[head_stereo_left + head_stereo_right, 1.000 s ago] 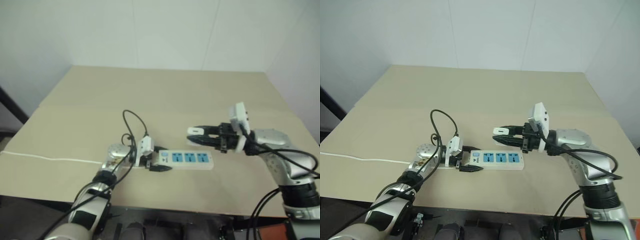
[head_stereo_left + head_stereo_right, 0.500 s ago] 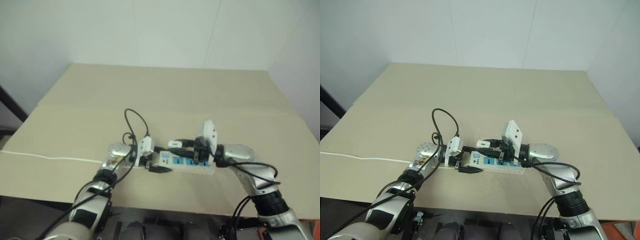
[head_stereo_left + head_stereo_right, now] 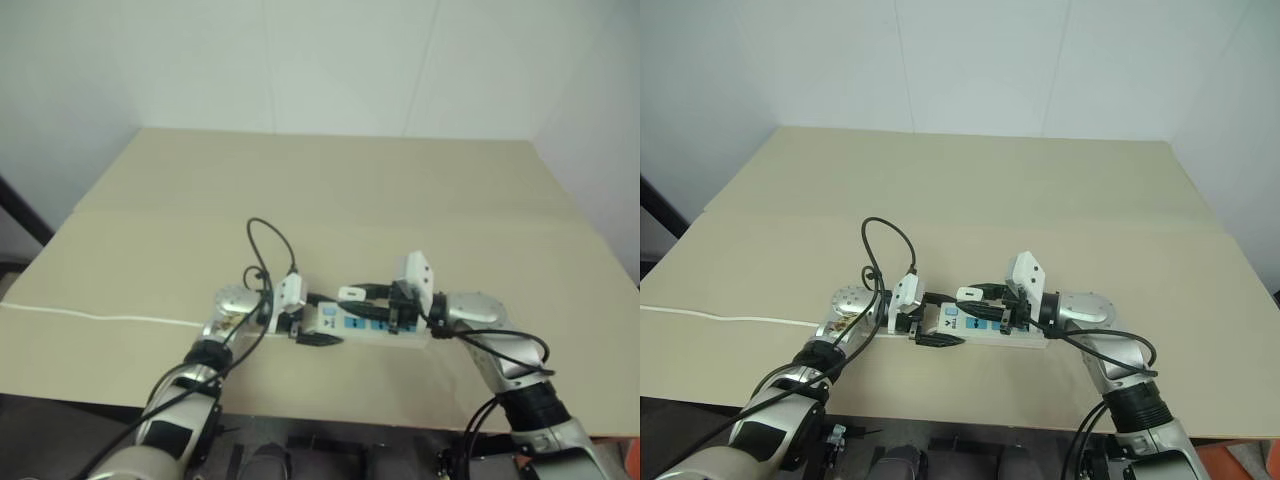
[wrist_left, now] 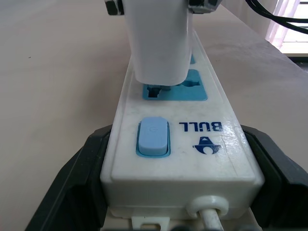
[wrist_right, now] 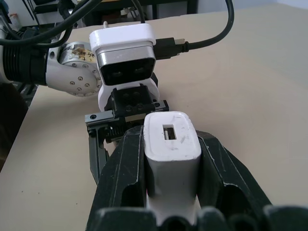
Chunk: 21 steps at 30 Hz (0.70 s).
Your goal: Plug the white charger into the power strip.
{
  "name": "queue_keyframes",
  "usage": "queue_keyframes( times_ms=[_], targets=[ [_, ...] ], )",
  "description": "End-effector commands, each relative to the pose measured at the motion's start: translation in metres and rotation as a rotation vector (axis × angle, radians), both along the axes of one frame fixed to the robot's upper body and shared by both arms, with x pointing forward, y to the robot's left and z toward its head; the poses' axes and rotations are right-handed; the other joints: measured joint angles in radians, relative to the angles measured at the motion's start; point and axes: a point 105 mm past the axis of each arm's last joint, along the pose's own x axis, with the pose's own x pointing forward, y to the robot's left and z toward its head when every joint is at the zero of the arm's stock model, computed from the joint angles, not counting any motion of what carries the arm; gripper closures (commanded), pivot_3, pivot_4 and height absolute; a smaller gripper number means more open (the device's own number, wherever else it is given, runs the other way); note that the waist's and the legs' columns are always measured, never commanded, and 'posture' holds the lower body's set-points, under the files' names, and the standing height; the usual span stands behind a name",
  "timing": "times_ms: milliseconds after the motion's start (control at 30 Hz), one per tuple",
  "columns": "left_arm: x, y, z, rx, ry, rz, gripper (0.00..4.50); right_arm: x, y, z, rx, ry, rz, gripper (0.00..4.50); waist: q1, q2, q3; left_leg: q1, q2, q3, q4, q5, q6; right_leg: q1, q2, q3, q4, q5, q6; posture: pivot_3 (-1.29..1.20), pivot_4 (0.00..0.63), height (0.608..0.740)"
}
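Strip (image 4: 183,144) is laid on the table (image 3: 330,190) near its front edge and is clamped at its switch end between the fingers of the left gripper (image 3: 312,328). Charger (image 5: 171,151) is gripped by the right gripper (image 5: 171,192) and is held upright directly over the socket nearest the switch (image 4: 153,137), at or just above its face.

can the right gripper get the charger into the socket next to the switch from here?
Probably yes. The right gripper is shut on the white charger, which sits right over that first blue socket. The left gripper clamps the power strip at its switch end, off the socket.
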Motion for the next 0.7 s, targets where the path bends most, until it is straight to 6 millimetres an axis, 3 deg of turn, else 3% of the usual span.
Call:
queue_keyframes(
  times_ms=[33,400,700],
  targets=[
    [-0.014,0.001,-0.025,0.082,0.071,-0.038,1.19,0.005,-0.005,0.009,0.008,-0.048,-0.014,3.37,0.000,0.000,0.000,0.000,0.000,0.000,0.000,0.000,0.000,0.000,0.000,0.000,0.000,0.000,0.000,0.00,0.150,0.740],
    [-0.013,0.002,-0.025,0.088,0.067,-0.035,1.19,0.007,-0.008,0.003,0.000,-0.026,-0.024,3.37,-0.001,0.000,0.000,0.000,0.000,0.000,0.000,0.000,0.000,0.000,0.000,0.000,0.000,0.000,0.000,0.00,0.150,0.740],
    [-0.012,0.004,-0.024,0.095,0.062,-0.031,1.19,0.011,-0.038,-0.036,-0.147,0.044,-0.068,3.37,0.005,0.001,0.000,0.000,0.000,0.000,0.000,0.000,0.000,0.001,0.000,0.000,0.000,0.000,0.000,0.00,0.150,0.740]
  ],
)
